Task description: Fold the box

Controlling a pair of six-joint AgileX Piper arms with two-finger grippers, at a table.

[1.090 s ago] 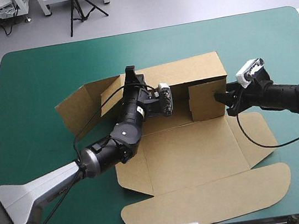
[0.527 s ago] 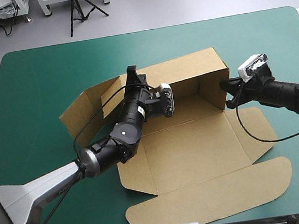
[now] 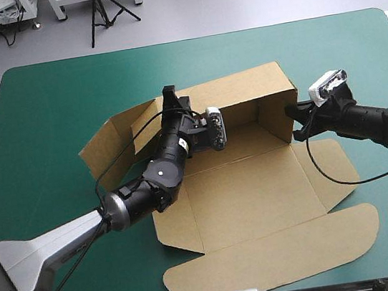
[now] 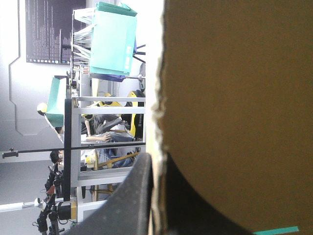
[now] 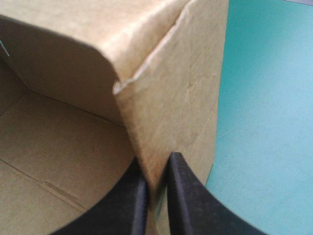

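The box (image 3: 251,195) lies half-formed on the teal-green surface (image 3: 36,102), between both tools. The left tool (image 4: 157,196) is clenched on its rear wall (image 3: 244,91), the right tool (image 5: 155,186) on its side wall (image 3: 280,113), likely holding both upright for tucking.

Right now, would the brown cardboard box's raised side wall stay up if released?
Probably not: the brown box's wall is untucked, pinched by the right gripper, so may spring outward. The board seems stiff: faces flat, bent only at creases.
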